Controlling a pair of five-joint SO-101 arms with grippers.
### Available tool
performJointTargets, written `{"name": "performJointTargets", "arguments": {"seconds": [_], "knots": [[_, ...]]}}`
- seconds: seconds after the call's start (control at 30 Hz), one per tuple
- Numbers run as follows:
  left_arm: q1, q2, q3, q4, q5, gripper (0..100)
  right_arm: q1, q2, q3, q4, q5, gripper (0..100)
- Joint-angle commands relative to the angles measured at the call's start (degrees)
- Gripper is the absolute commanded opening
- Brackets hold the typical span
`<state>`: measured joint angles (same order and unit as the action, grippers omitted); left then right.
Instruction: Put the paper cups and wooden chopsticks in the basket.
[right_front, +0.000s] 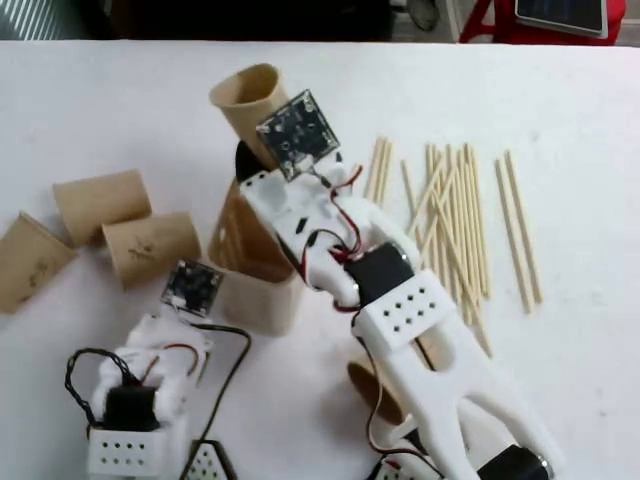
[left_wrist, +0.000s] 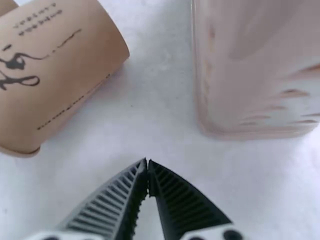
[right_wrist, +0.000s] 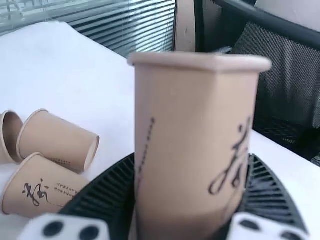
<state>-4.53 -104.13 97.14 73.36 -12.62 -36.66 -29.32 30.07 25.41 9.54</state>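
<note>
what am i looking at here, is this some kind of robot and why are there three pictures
These are two small robot arms at a white table. One picture looks down from above. The other two come from a camera on each arm's wrist. The right gripper is clamped on a paper cup, raised near the basket. The left gripper is shut and empty. Four cups lie on their sides, and loose wooden chopsticks lie on the table.

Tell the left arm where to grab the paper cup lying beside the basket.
Probably across the side wall of the paper cup, at its middle, coming down from above: it lies on its side, curved wall up, apart from the basket. The left gripper, now shut, must open first.
</note>
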Motion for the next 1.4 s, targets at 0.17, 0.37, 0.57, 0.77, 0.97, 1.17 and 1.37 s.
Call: {"name": "performJointTargets", "arguments": {"seconds": [0.17,0.37,0.57,0.77,0.97,1.17,1.37], "knots": [[0.57,-0.40,-0.09,0.35,-0.26,2,0.48,-1.80,-0.62,-0.84,0.79,30.1],[0.57,-0.40,-0.09,0.35,-0.26,2,0.31,-1.80,-0.62,-2.86,3.52,29.8],[0.57,-0.40,-0.09,0.35,-0.26,2,0.22,-3.38,-1.14,-4.09,5.36,29.7],[0.57,-0.40,-0.09,0.35,-0.26,2,0.04,-9.89,0.35,-3.82,5.01,29.7],[0.57,-0.40,-0.09,0.35,-0.26,2,0.04,-17.27,0.53,2.51,5.10,29.7],[0.57,-0.40,-0.09,0.35,-0.26,2,0.40,-22.46,0.44,10.42,5.01,29.7],[0.57,-0.40,-0.09,0.35,-0.26,2,7.69,-27.38,0.44,21.58,5.01,29.7]]}}
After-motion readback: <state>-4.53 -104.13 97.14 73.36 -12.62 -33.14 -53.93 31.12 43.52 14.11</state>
